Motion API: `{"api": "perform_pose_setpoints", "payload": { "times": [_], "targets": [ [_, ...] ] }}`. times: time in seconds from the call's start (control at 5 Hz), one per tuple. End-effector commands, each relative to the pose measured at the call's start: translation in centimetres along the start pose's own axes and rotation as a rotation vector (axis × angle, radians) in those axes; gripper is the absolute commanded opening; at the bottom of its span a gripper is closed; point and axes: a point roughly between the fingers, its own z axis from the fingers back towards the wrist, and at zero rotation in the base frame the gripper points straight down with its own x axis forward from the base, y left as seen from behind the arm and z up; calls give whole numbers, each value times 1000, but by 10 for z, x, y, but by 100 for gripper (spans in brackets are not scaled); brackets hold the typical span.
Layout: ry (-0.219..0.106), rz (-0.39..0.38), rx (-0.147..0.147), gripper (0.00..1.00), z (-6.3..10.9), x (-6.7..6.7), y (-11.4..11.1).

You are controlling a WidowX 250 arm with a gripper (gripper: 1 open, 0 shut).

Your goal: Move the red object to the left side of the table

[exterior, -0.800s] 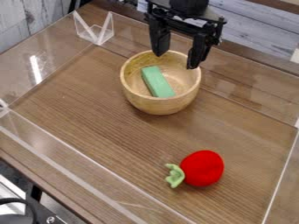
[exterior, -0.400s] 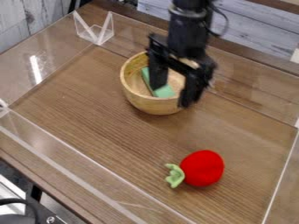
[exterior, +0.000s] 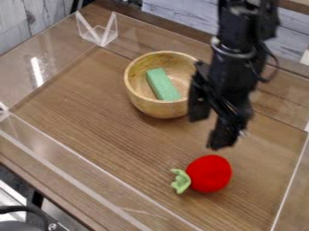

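Note:
The red object is a small rounded toy fruit with a green stem end pointing left, lying on the table near its front right. My gripper hangs just above and behind it, a little to its upper side, fingers pointing down. The jaws stand open with nothing between them. One dark fingertip is blurred by motion and sits a short way above the fruit, apart from it.
A wooden bowl holding a flat green block stands at the table's middle back, left of my arm. Low clear acrylic walls edge the table, with a clear bracket at the back left. The right wall runs close to the fruit.
My gripper has travelled from over the bowl toward the front right and lower, ending just above the red object. It stayed open. The fruit and bowl have not moved.

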Motion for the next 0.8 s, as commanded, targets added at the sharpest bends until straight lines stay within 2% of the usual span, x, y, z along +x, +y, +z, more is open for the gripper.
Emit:
{"api": "perform_pose_setpoints", "payload": {
  "times": [0.0, 0.2, 0.6],
  "targets": [
    [-73, -114, 31, 100, 1, 4, -13],
    [-85, -152, 23, 100, -12, 3, -12],
    [-97, -157, 3, 100, -34, 0, -8]
  ]
}}
